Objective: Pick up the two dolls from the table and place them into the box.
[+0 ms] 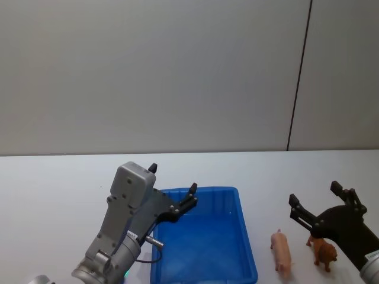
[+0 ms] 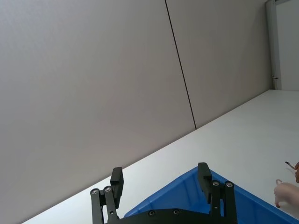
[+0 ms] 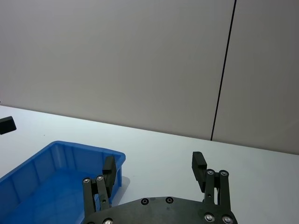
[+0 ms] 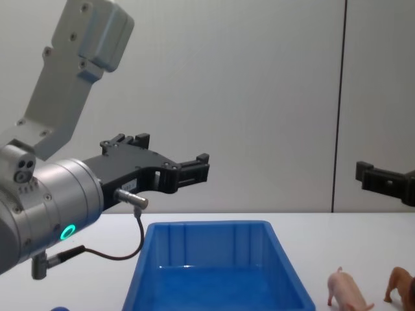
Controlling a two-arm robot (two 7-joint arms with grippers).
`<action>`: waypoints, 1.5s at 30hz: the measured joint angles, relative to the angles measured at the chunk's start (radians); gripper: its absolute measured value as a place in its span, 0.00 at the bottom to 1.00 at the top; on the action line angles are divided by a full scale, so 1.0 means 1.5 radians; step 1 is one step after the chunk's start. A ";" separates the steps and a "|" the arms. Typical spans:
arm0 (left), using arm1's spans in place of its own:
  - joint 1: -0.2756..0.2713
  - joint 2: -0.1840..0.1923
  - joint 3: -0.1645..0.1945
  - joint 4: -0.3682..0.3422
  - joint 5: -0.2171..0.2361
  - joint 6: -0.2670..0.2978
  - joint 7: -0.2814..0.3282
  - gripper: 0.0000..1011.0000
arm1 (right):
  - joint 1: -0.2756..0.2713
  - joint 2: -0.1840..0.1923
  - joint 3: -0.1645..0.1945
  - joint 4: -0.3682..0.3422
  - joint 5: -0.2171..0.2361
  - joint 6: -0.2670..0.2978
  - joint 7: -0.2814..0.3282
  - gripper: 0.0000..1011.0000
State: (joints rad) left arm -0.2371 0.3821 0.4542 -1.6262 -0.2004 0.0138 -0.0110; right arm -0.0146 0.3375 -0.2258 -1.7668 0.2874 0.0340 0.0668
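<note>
The left gripper (image 1: 173,178) is being held in the air above the near left part of the blue plastic bin (image 1: 204,190), its fingers spread wide with nothing between them; in the left wrist view (image 2: 160,173) the gap is being crossed by bare wall, white table and the bin's rim. The right gripper (image 1: 314,193) is being held wide open and empty over the white table (image 1: 59,177), to the right of the bin. The pink pig figurine (image 1: 282,251) is being left standing on the table just right of the bin, apart from its wall. The reddish-brown maned figurine (image 1: 324,253) is standing beside the pig, farther right, partly covered by the right gripper's body. In the chest view it (image 4: 401,285) is being cut off by the frame's edge, so its head cannot be made out there.
</note>
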 joint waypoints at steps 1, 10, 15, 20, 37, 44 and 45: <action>0.000 0.000 0.000 0.000 0.000 0.000 0.000 0.99 | 0.000 0.000 0.000 0.000 0.000 0.000 0.000 0.99; 0.000 0.000 0.000 0.000 0.000 0.000 0.000 0.99 | 0.003 0.002 0.004 0.007 0.007 0.005 0.004 0.99; 0.000 0.000 0.000 0.000 0.000 0.000 0.000 0.99 | 0.005 0.005 0.009 0.017 0.015 0.021 0.007 0.99; 0.000 0.000 0.000 0.000 0.000 0.000 0.000 0.99 | 0.007 0.010 0.015 0.034 0.020 0.045 0.009 0.99; 0.000 0.000 0.000 0.000 0.000 0.000 0.000 0.99 | 0.006 0.017 0.020 0.086 0.022 0.123 0.021 0.99; 0.000 0.000 0.000 0.000 0.000 0.000 0.000 0.99 | 0.008 0.015 0.018 0.104 0.021 0.143 0.025 0.99; 0.000 0.000 0.000 0.000 0.000 0.000 0.000 0.99 | 0.008 0.015 0.018 0.106 0.021 0.145 0.026 0.97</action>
State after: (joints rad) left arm -0.2371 0.3821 0.4542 -1.6262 -0.2004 0.0138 -0.0109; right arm -0.0027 0.3593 -0.1992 -1.6075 0.3190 0.2517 0.1056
